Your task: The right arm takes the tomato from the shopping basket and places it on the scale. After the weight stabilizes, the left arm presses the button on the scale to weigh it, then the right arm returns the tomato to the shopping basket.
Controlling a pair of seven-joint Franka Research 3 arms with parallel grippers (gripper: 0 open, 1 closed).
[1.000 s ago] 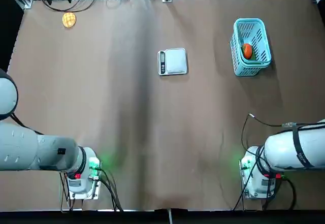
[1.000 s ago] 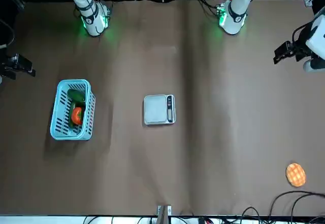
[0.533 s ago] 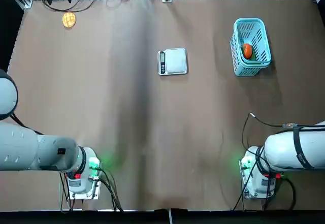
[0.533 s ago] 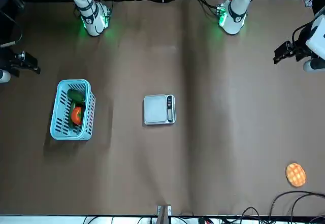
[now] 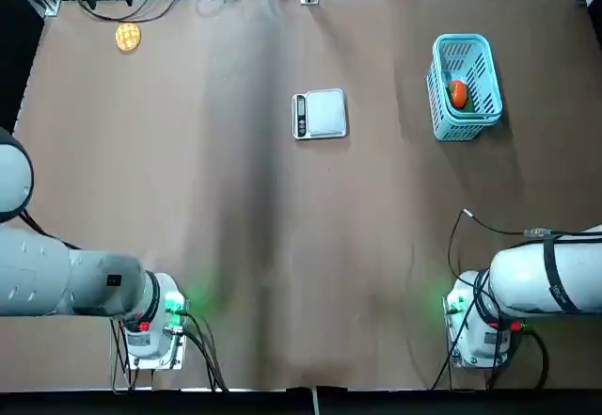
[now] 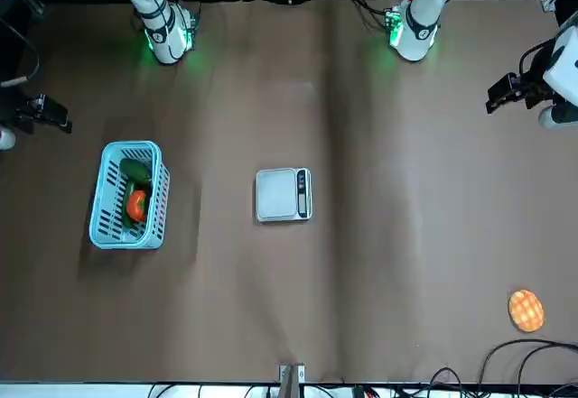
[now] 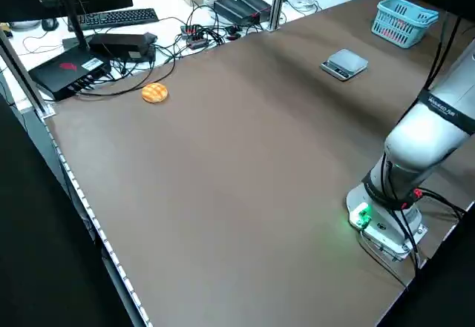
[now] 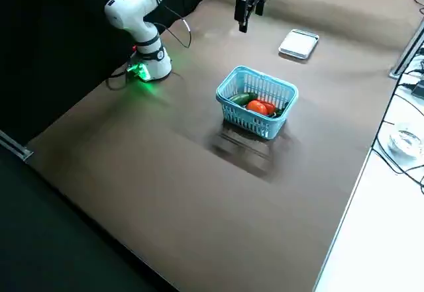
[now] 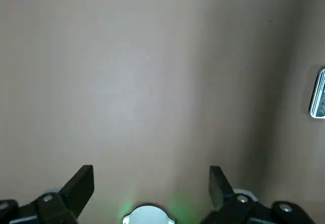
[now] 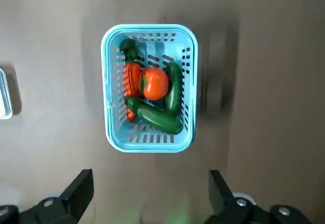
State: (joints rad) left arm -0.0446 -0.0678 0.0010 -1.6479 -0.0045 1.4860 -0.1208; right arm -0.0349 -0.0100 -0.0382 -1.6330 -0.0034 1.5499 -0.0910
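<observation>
The tomato (image 10: 155, 84) lies in the light-blue shopping basket (image 10: 106, 89), between a long orange-red vegetable (image 10: 132, 79) with a dark green top and an upright-lying green cucumber (image 10: 173, 89), with a second green cucumber (image 10: 158, 117) slanting across just below it in the right wrist view. The basket stands on the brown tabletop (image 5: 376, 274) in the upper right of the top view, well apart from the silver-grey kitchen scale (image 5: 324, 114), which sits at upper centre with its dark display strip on the left edge; its pan is bare, and no figure on the display can be read. The right arm's pincer (image 10: 151, 183) is open and grips nothing, its two black fingers spread wide; the top view catches it at the upper right corner. The left arm's pincer (image 9: 152, 183) is also open and unladen, and in the front view it hangs near the right edge, upper part of the frame. A yellow-orange waffle-textured disc (image 5: 128, 37) lies in the upper left of the top view, near black cables (image 5: 150, 10). In the left side view, a black box (image 7: 70, 70) at the upper left bears a red emblem and a white label, its print too small to read; the lettering on the black arm strap (image 7: 447, 112) at the right of that view is likewise too fine to make out. A black keyboard (image 7: 119, 18) lies behind the box.
</observation>
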